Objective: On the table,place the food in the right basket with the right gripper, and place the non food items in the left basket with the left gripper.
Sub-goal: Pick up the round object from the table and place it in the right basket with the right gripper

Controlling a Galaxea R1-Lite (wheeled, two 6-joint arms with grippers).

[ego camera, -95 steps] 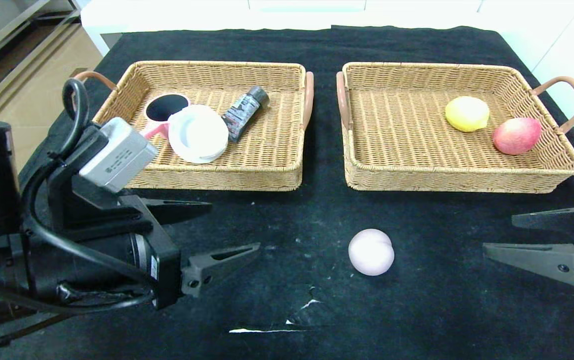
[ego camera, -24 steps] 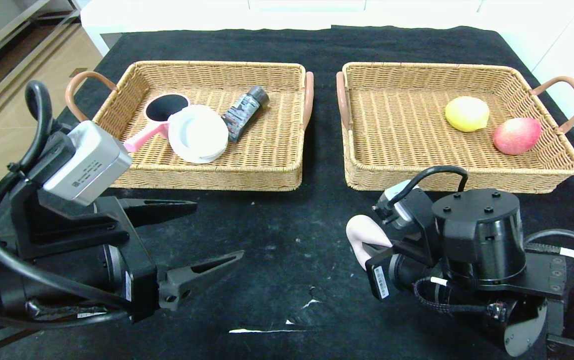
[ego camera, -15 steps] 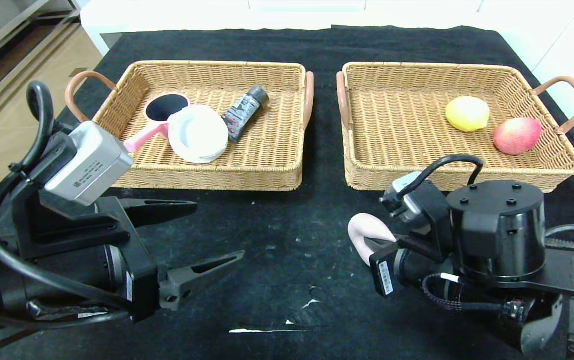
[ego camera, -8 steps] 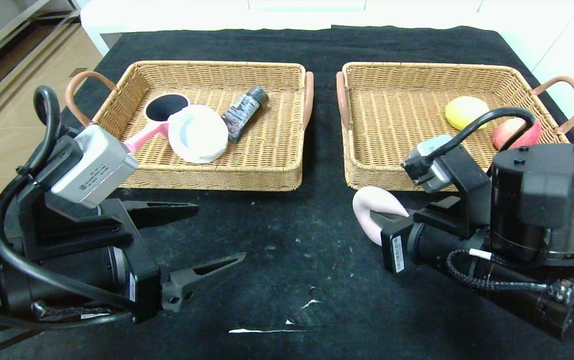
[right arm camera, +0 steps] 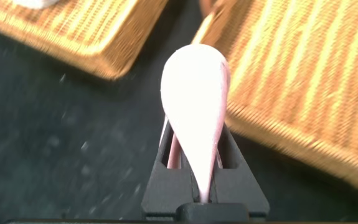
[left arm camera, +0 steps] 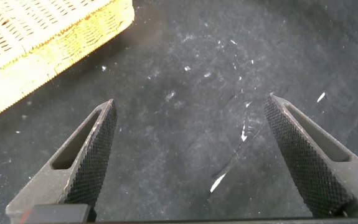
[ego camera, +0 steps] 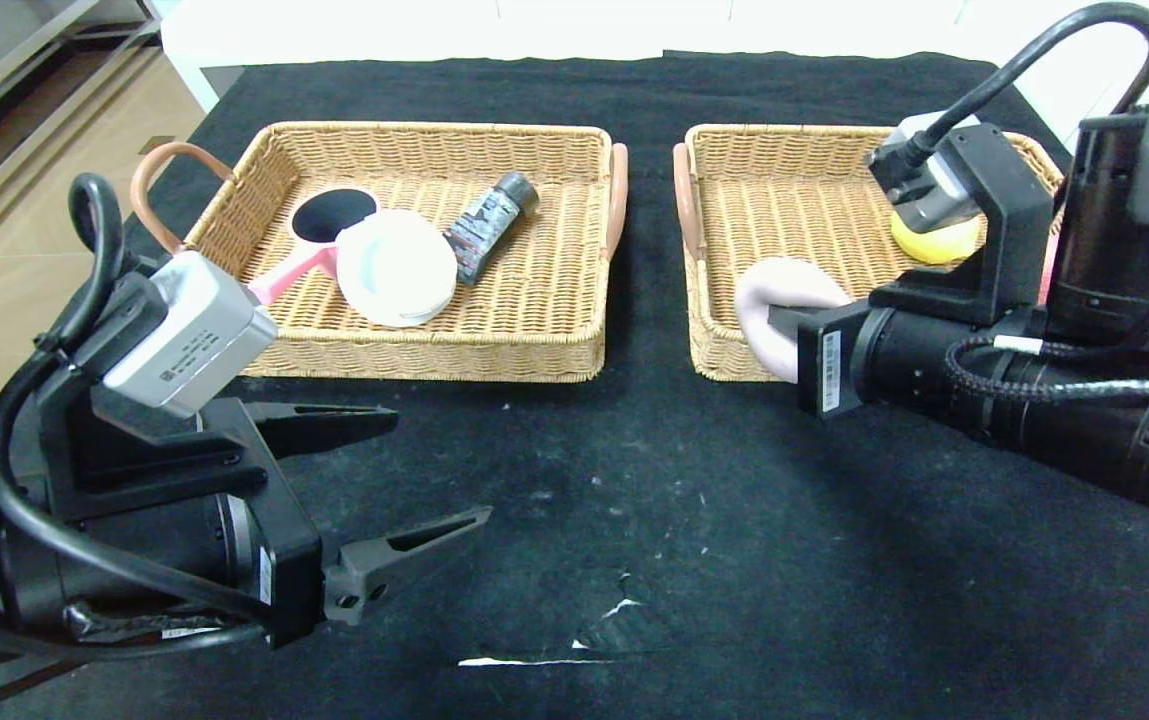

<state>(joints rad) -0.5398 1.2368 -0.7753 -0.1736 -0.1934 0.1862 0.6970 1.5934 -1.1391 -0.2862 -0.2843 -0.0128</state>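
The pale mauve ball (ego camera: 784, 288) (right arm camera: 194, 87) is squeezed flat between the fingers of my right gripper (ego camera: 784, 325) (right arm camera: 195, 134), which is shut on it. It hangs above the near left corner of the right basket (ego camera: 734, 362) (right arm camera: 303, 93). In that basket lies the yellow lemon (ego camera: 934, 247), half hidden by my wrist; the arm mostly covers the peach. The left basket (ego camera: 434, 131) holds the black tube (ego camera: 489, 225), the pink pan (ego camera: 332, 215) and the white dish (ego camera: 396, 267). My left gripper (ego camera: 439, 465) (left arm camera: 191, 102) stands open and holds nothing, low over the table (ego camera: 634, 480) at the near left.
A white tear (ego camera: 519, 660) (left arm camera: 244, 134) marks the cloth near the front edge. Brown handles stick out from the baskets' ends (ego camera: 618, 195). A narrow strip of cloth separates the two baskets. The left basket's near corner (left arm camera: 54, 43) shows in the left wrist view.
My right gripper has lifted the ball off the table and carried it away from me, up to the right basket's near left corner. The left arm has stayed still.
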